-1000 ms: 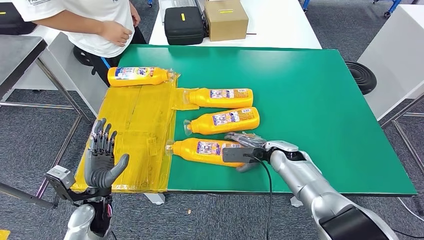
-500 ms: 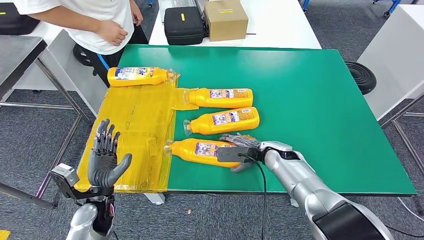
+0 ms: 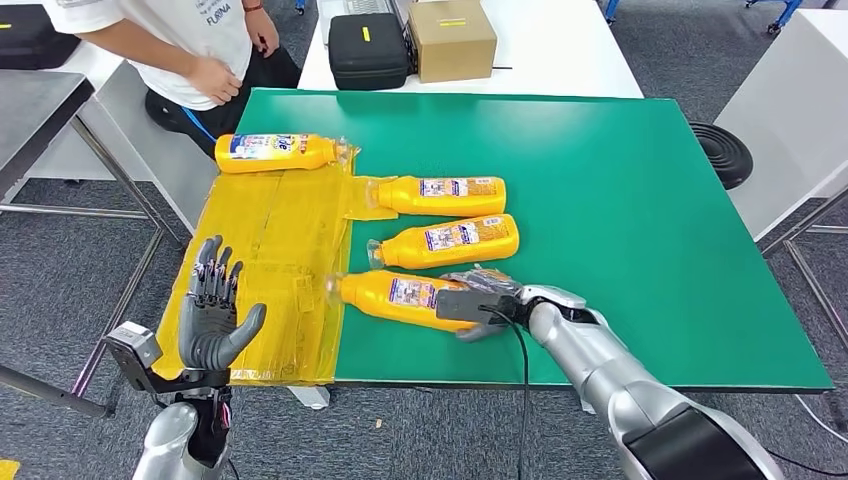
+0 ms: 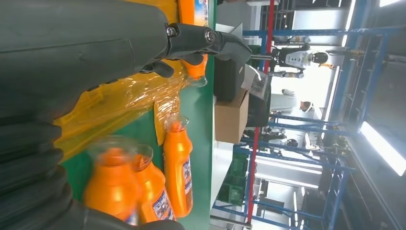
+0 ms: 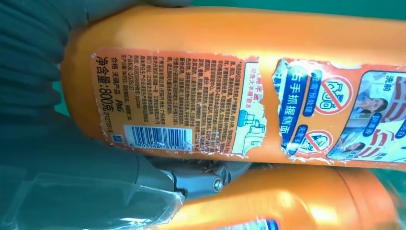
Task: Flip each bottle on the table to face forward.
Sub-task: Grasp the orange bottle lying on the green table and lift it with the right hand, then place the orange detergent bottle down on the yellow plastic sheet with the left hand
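Note:
Four yellow-orange bottles lie on their sides on the green table (image 3: 650, 220). The nearest bottle (image 3: 400, 297) is gripped at its base end by my right hand (image 3: 482, 300); its cap points left. In the right wrist view this nearest bottle (image 5: 230, 105) shows its back label with a barcode, my right hand (image 5: 48, 143) wrapped round it, and a second bottle (image 5: 287, 201) beside it. Two more bottles (image 3: 445, 195) (image 3: 450, 241) lie just beyond. The fourth bottle (image 3: 275, 152) lies at the far left on the yellow sheet (image 3: 270, 260). My left hand (image 3: 215, 320) is raised, fingers spread, off the table's front left corner.
A person (image 3: 190, 50) stands at the table's far left corner. Behind the green table, a white table carries a black case (image 3: 368, 48) and a cardboard box (image 3: 452, 38). A black round object (image 3: 722, 152) sits off the right edge. Bare green surface stretches to the right.
My right hand has shifted the nearest bottle a little left, and the bottle has turned slightly. The person has stayed in about the same place. My left hand has barely moved.

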Robot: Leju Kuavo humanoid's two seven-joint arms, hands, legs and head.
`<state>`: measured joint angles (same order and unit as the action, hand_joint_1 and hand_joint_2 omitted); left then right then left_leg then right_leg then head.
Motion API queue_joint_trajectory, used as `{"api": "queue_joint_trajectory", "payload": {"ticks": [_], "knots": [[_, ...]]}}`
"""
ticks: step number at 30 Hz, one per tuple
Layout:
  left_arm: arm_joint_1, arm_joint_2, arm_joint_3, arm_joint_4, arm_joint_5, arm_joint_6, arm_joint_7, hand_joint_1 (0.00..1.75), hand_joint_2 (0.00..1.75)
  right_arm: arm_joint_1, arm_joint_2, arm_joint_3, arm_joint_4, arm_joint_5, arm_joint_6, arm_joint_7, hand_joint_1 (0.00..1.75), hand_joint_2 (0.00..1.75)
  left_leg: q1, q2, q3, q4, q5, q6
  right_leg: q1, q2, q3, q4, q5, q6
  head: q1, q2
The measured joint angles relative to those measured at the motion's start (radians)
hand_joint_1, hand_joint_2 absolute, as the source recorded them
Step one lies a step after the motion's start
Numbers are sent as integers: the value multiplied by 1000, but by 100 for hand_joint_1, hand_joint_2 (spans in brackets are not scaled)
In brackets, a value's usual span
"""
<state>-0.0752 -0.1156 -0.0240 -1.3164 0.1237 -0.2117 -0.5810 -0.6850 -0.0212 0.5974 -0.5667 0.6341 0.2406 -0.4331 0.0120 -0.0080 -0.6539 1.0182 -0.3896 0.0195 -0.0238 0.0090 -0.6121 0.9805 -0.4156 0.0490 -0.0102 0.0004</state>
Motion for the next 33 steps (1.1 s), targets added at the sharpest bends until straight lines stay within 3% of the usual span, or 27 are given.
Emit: {"api": "queue_joint_trajectory", "payload": {"ticks": [4,7,14,23,33], "knots": [[12,0,0,-1,28,14,-4,0,175,92,9,-104,-142,-134,-125,-119,175,175,0,-1,-2,0,0,0,0,-1,-1,0,-1,1,0,0],[16,0,-1,-1,50,15,4,0,175,177,22,-175,-307,-191,-141,-190,175,175,0,-1,-2,0,-1,-1,0,-1,-2,0,-2,0,0,0],[18,0,-8,-1,65,15,13,0,175,310,50,-273,-585,-220,-144,-225,175,175,0,-1,-3,0,-2,-1,0,-1,-2,0,-2,0,0,0],[17,-2,-13,-1,79,19,47,0,175,380,92,-341,-687,-295,-135,-262,175,175,0,-1,-3,0,-1,-1,0,-1,-3,0,-2,0,0,0],[9,-2,-111,-31,30,-70,84,0,175,384,150,-330,-578,-298,-97,-262,175,175,0,-1,-3,0,-1,-1,0,-1,-3,0,-2,0,0,0]]}}
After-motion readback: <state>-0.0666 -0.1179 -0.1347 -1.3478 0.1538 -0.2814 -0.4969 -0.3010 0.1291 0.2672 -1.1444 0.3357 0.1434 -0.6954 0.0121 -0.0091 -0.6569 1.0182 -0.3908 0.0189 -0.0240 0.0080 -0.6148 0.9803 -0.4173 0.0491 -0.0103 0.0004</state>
